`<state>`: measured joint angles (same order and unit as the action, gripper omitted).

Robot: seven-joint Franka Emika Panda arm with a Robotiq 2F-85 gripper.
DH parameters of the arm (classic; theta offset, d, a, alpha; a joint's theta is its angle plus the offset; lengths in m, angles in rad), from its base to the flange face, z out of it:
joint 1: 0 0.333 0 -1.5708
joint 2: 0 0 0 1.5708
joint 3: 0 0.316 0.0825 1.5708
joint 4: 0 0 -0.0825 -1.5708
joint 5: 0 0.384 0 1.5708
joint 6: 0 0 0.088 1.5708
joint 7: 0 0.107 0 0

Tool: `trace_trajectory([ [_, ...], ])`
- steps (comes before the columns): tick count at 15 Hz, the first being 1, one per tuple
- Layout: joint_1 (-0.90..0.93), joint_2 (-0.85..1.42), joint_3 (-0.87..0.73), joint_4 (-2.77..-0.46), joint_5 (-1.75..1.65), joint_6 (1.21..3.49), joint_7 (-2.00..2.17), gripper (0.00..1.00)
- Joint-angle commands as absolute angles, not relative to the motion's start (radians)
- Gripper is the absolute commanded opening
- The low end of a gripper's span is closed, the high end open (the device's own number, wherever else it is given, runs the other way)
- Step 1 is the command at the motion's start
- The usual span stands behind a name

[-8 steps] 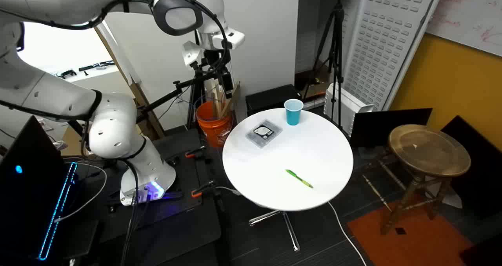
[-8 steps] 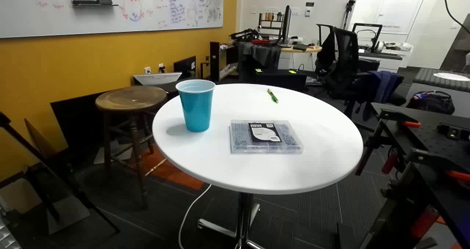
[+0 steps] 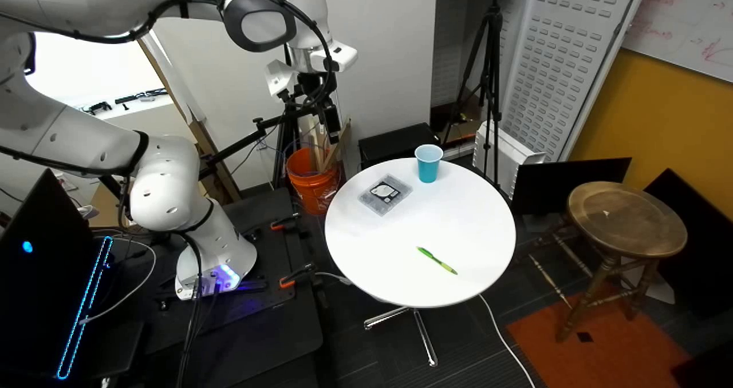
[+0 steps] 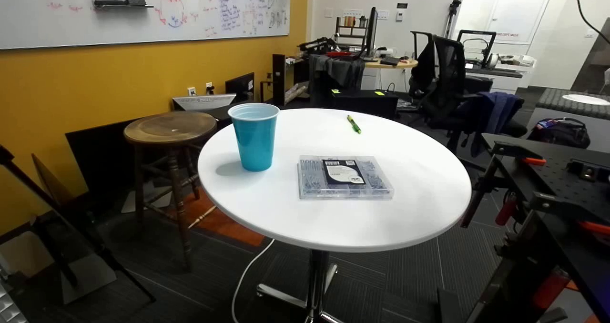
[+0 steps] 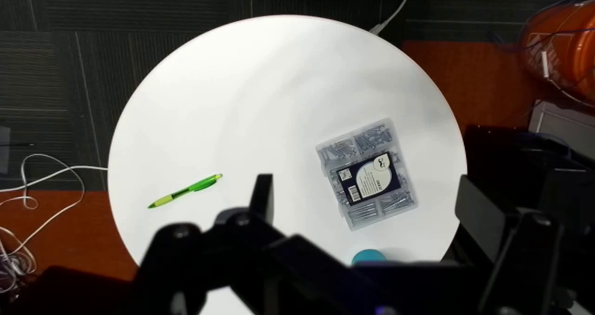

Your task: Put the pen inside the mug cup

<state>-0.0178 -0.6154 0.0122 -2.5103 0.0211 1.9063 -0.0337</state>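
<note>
Two black fingers (image 5: 479, 219) take up the near part of the wrist view. Robotiq gripper (image 5: 365, 201): released, jaws spread wide apart. In an exterior view it hangs from the white Panda arm (image 3: 91, 133), fingertips pointing down, higher than the round white table (image 5: 260, 96).

Between the fingers, as the wrist camera sees it, a clear plastic compartment box (image 5: 368, 175) lies flat on the table. Dark-and-white label (image 5: 372, 182) on top; silvery screws (image 5: 373, 138) sorted inside.

Blue plastic cup (image 4: 257, 142): upright near the table's edge, close to the box, not touching it. Pale interior visible in both exterior views; its bottom cannot be made out. In the wrist view only a blue portion shows, the rest covered by the gripper.

Bright green pen (image 5: 186, 191): flat on the table, outside the cup, well apart from cup and box alike. In the wrist view the clip end faces the box side and the writing tip points toward the table's edge. Barrel darker mid-length, yellow-green at the grip.

Beyond the table: orange bucket (image 3: 314, 193), wooden stool (image 4: 170, 126), dark carpet (image 5: 42, 68) on the floor.

Farthest, in an exterior view: yellow wall (image 4: 143, 75) bearing a whiteboard (image 4: 200, 23) with red and blue handwriting; black mesh chair (image 4: 450, 68) beside a light wood desk (image 4: 400, 65).
</note>
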Motion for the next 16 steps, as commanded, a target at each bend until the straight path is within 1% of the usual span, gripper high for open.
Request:
trace_trajectory([
  [1, -0.009, -0.615, 0.005, -2.508, 0.017, 1.904, -0.029, 1.00],
  [7, -0.011, -0.611, 0.006, -2.505, 0.012, 1.904, -0.027, 1.00],
  [16, -0.083, -0.554, -0.005, -2.476, 0.118, 2.061, 0.241, 1.00],
])
